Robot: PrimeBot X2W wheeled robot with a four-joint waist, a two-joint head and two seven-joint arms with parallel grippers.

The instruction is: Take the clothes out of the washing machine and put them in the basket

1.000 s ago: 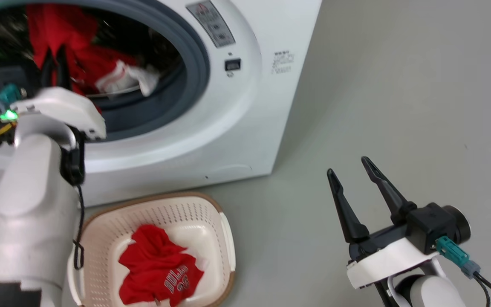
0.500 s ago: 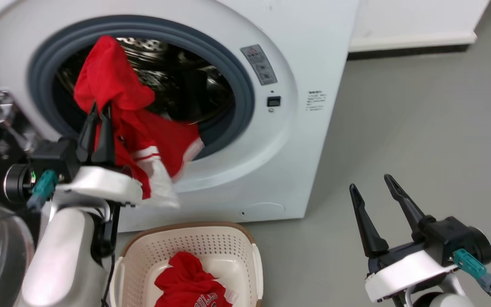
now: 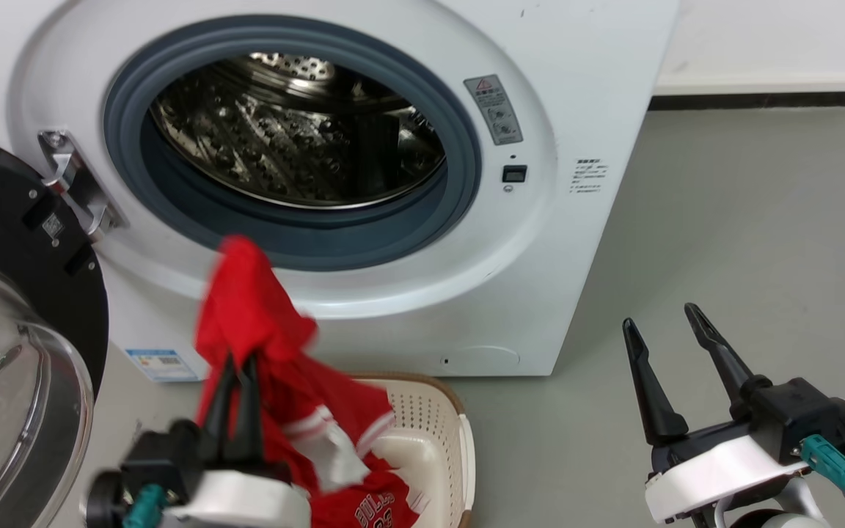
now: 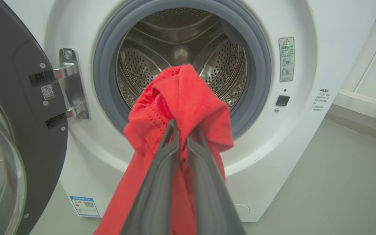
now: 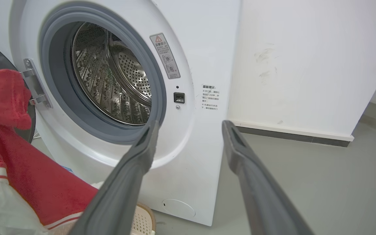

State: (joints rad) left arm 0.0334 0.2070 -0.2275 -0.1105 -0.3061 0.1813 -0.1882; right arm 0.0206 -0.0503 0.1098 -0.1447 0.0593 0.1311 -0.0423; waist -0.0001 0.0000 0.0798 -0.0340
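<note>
Red jersey [image 3: 261, 323]: clamped by left gripper [image 3: 240, 363], held outside the drum [image 3: 298, 139], low before the washing machine [image 3: 584, 88].
Long axis: near vertical; bunched end points up past the fingertips, white-trimmed end hangs above the basket [image 3: 459, 433].
Left gripper: fingers pinched together on the cloth.
Right gripper [image 3: 659, 317]: spread wide, nothing held, over the floor [image 3: 723, 220] right of the basket.
Basket contents: second jersey [image 3: 367, 506] lies inside, lettering up.
Door [image 3: 26, 293]: swung open, at left.

Light: bright, even, diffuse; shadows faint.
Glare: highlights on the steel drum [image 3: 298, 147], strongest toward 12 o'clock; sheen on the glass door [image 3: 4, 396] at 8 o'clock.
Blur: clothes [image 3: 254, 323] and left pincer [image 3: 238, 367] smeared at 7 o'clock in the head view.
Distortion: wrist views bow straight edges.
</note>
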